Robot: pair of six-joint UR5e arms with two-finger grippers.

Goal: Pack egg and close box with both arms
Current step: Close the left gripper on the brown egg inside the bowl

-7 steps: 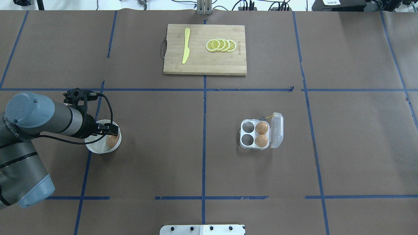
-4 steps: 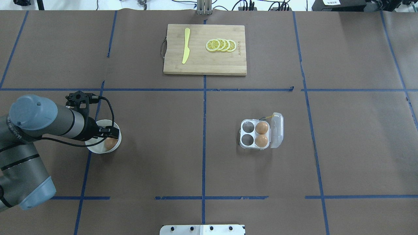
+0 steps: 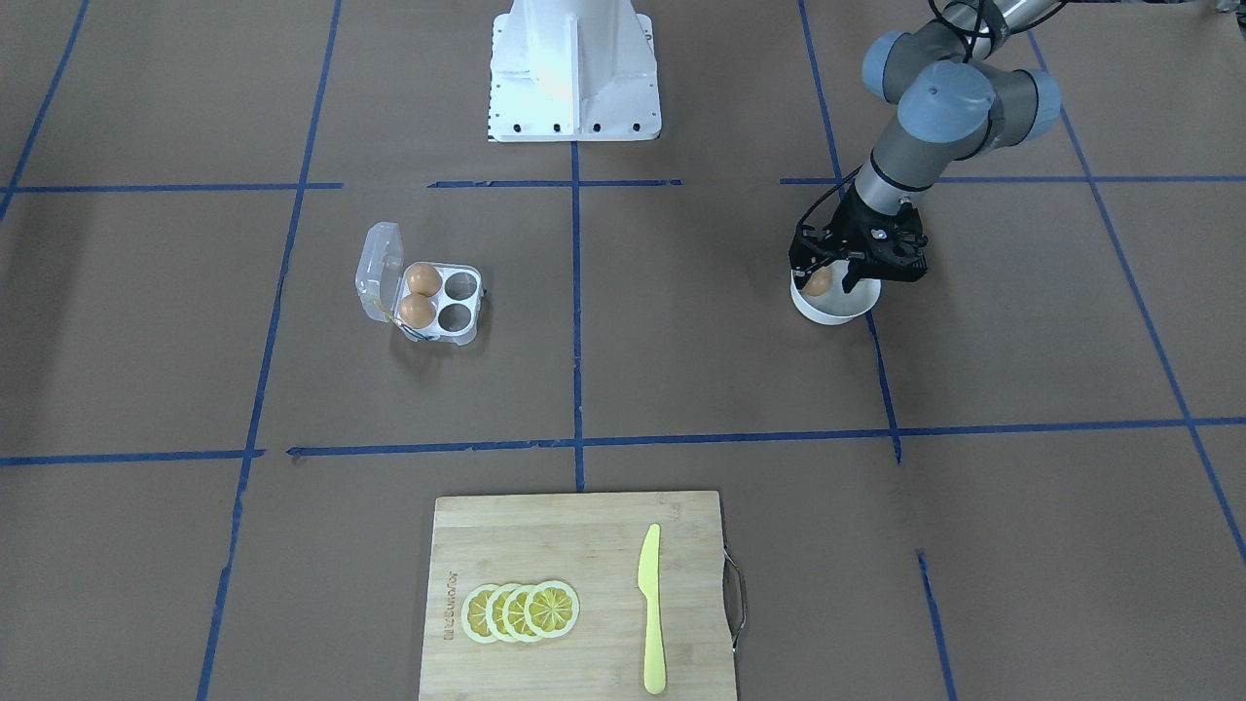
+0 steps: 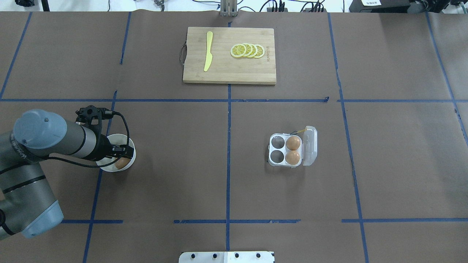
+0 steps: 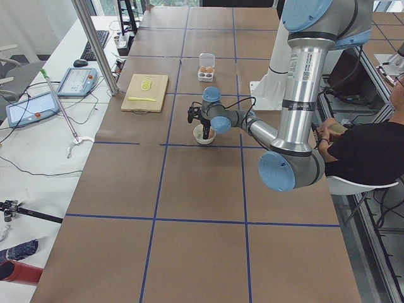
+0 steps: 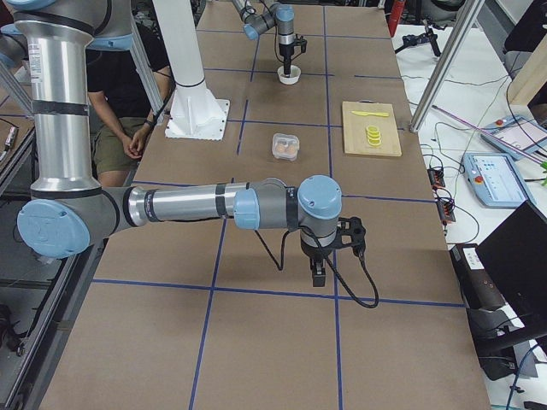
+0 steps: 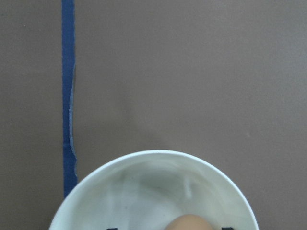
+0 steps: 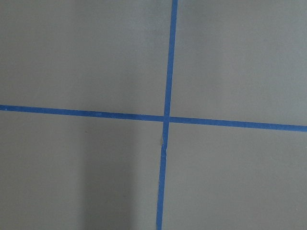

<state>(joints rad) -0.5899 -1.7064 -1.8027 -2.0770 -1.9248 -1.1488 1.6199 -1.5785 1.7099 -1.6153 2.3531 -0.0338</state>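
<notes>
The clear box [image 4: 286,164] sits right of centre with its lid [image 4: 310,146] open; two eggs [image 4: 293,143] fill its right cells and the left two cells are empty. A third egg [image 4: 122,163] lies in a white bowl [image 4: 129,146] at the left. My left gripper [image 4: 122,152] reaches down into the bowl. In the left wrist view its fingertips straddle the egg [image 7: 189,223] with gaps on both sides, so it is open. My right gripper [image 6: 318,275] shows only in the exterior right view, high over bare table; I cannot tell whether it is open.
A wooden cutting board [image 4: 229,69] with lemon slices [image 4: 247,50] and a yellow knife [image 4: 208,51] lies at the far centre. The white pedestal [image 3: 572,68] stands at the robot's side. A seated person [image 5: 363,148] is beside the table.
My left arm has barely moved, and the gripper is still in the bowl around the egg. The box and its eggs have not moved.
</notes>
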